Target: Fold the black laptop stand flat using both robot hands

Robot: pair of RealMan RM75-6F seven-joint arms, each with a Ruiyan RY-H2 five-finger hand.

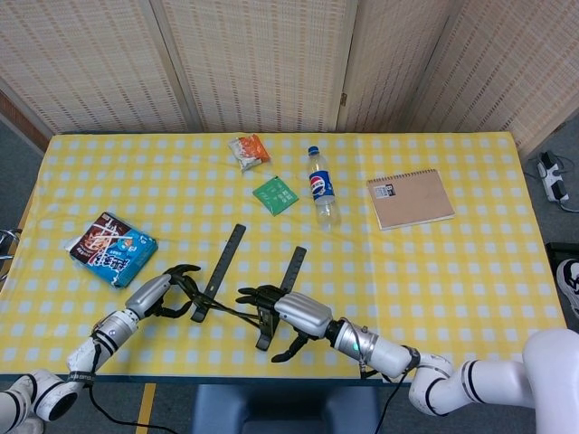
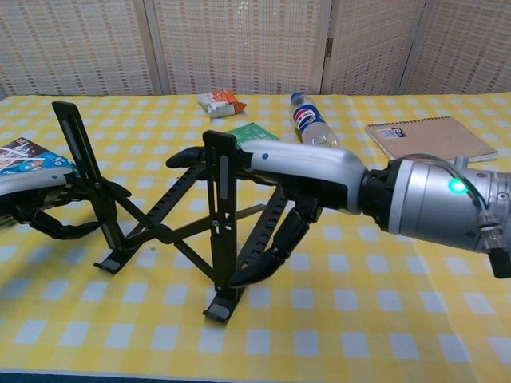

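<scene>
Here both hands, left hand (image 2: 40, 209) and right hand (image 2: 271, 191), grip the slotted black laptop stand (image 2: 172, 231).

1. Laptop stand (image 1: 244, 289) stands on the table (image 1: 470, 271) near its front edge, between left hand (image 1: 156, 294) and right hand (image 1: 288, 314).
2. Snack pack (image 1: 113, 249) lies left of the stand.
3. Bottle (image 1: 320, 188) lies behind the stand, apparently on its side; notebook (image 1: 410, 198) lies to its right.
</scene>
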